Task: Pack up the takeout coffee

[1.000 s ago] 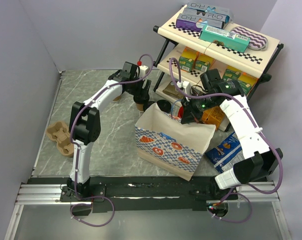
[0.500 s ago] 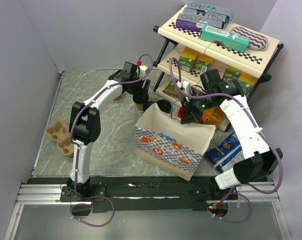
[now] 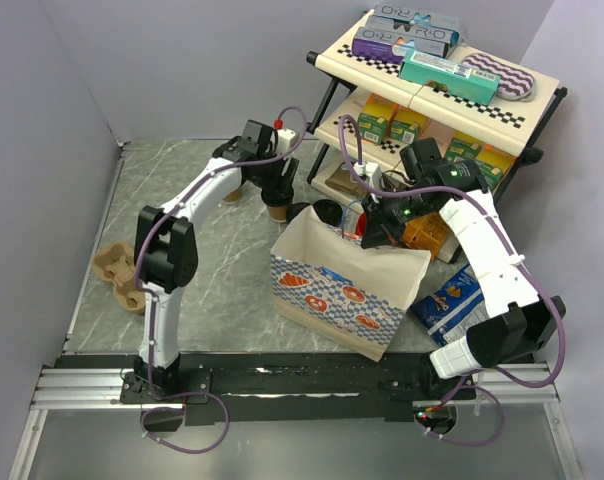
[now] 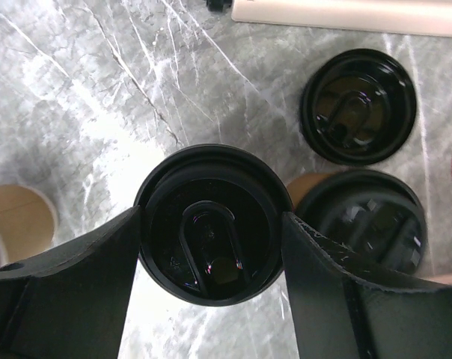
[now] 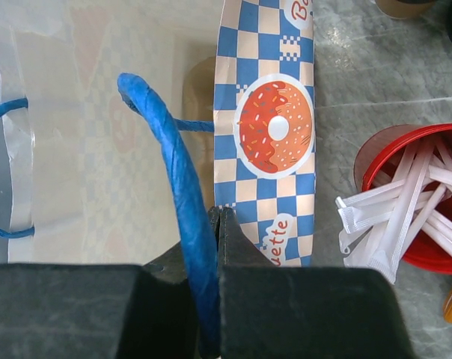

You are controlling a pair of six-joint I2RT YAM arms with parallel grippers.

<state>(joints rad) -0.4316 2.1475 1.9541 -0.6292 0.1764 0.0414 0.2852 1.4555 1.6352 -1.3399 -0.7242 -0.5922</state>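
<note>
Two small brown paper cups, black round lids on, first held just above marble table, second upright on it. First cup [image 4: 209, 224]: lid rim gripped on both sides by left gripper [image 4: 211, 218]. Second cup [image 4: 361, 224]: just beside first, brown wall showing under lid.

A red cup [image 5: 394, 146] holds wrapped white stirrers [image 5: 391, 221] on the marble table [image 5: 361, 75].

Left of the bag [image 3: 347, 285], the left arm [image 3: 207, 190] has white shell links and black joints; right of the bag, the right arm [image 3: 487, 255] looks the same, with a green light [image 3: 403, 211] at its wrist. A purple cable [image 3: 225, 425] loops along each. The left tool [image 4: 211, 224] and right tool [image 5: 215, 224] are matt black, with fingers that taper to narrow tips.
</note>
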